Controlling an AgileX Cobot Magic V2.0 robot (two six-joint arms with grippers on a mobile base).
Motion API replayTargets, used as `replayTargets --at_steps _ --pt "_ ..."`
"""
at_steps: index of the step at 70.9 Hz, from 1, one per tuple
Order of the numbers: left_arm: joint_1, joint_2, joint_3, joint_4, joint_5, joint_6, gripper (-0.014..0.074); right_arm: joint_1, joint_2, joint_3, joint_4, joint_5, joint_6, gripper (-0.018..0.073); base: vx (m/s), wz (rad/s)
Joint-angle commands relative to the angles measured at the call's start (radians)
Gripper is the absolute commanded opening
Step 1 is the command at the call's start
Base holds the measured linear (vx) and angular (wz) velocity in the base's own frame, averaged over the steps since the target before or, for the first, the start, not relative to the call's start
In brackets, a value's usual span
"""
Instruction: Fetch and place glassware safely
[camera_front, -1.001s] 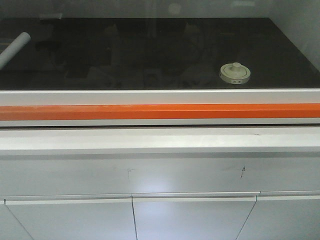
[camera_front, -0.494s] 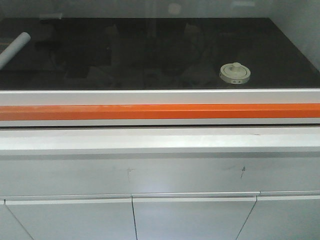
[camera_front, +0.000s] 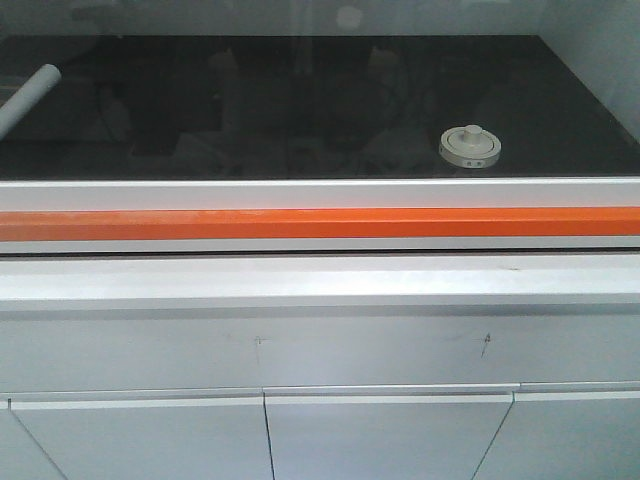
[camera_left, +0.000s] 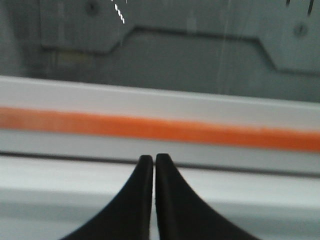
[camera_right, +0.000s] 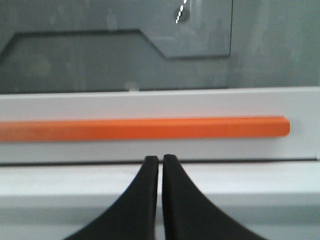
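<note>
Right tool (camera_right: 160, 158) and left tool (camera_left: 154, 157) pressed together, empty; bring both to the frame below orange bar (camera_right: 150, 128) ahead, raise the glass sash first.

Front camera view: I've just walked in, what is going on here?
Nothing is being handled yet. The lidded glass jar sits at the right of the black worktop, behind the orange bar; a white tube lies far left. The left gripper and right gripper are shut and empty, facing that bar.

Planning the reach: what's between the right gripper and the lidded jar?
A white frame carrying an orange bar, ahead of the right gripper in its wrist view; front view shows the jar beyond it.
</note>
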Motion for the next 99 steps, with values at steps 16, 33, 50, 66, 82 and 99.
replayTargets --at_steps 16,33,50,66,82,99 --pt "0.000 0.037 -0.255 -0.019 -0.184 -0.038 -0.0007 -0.004 0.016 -0.212 -0.004 -0.235 -0.011 -0.0003 0.00 0.00" --pt "0.000 0.305 -0.634 0.175 -0.151 -0.014 -0.0007 -0.004 0.234 -0.550 -0.004 -0.185 -0.011 -0.0003 0.00 0.00" --pt "0.000 0.582 -0.853 0.180 -0.033 -0.013 -0.0007 -0.004 0.531 -0.751 -0.004 -0.070 -0.010 -0.0003 0.00 0.00" --pt "0.000 0.780 -0.859 0.180 0.067 -0.014 -0.0007 -0.004 0.746 -0.760 -0.003 -0.007 -0.005 -0.0003 0.00 0.00" --pt "0.000 0.839 -0.669 0.177 -0.108 -0.022 -0.0007 -0.004 0.835 -0.662 -0.001 -0.102 -0.002 -0.0003 0.00 0.00" --pt "0.000 0.839 -0.368 0.179 -0.365 -0.098 -0.0007 -0.004 0.811 -0.370 0.000 -0.441 -0.001 -0.0003 0.00 0.00"
